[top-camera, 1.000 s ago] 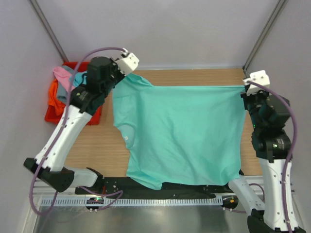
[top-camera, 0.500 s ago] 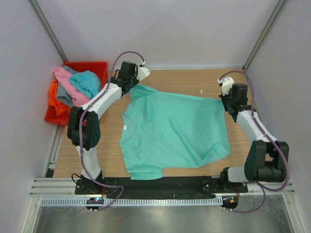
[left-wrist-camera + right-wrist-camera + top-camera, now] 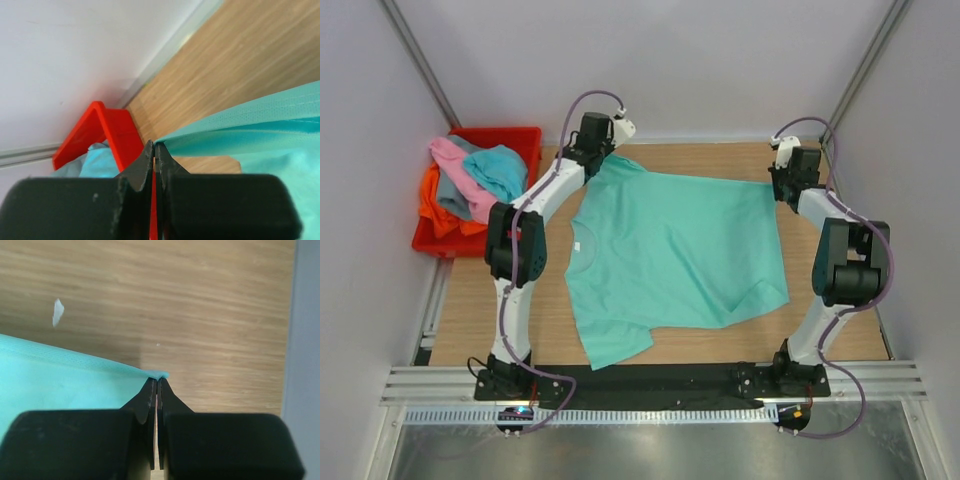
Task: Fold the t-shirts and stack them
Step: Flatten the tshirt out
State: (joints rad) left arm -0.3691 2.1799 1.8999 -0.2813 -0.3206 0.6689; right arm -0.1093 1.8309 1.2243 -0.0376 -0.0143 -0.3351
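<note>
**Corners pinched, shirt laid out**

The left gripper (image 3: pixel 154 149) is clamped on one far edge of the soft mint green cloth t-shirt (image 3: pixel 670 250), and the right gripper (image 3: pixel 157 381) is clamped on the other. The cloth trails from both fingertips across the wooden table (image 3: pixel 720 160). The best next move looks like lowering evenly, with the edge taut between the fingers, then releasing together.

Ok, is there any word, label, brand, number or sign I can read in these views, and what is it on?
No text can be read in any of the three views.
The white neck label inside the collar of the mint green t-shirt: too small to read.
The red bin: no print visible on it.
</note>
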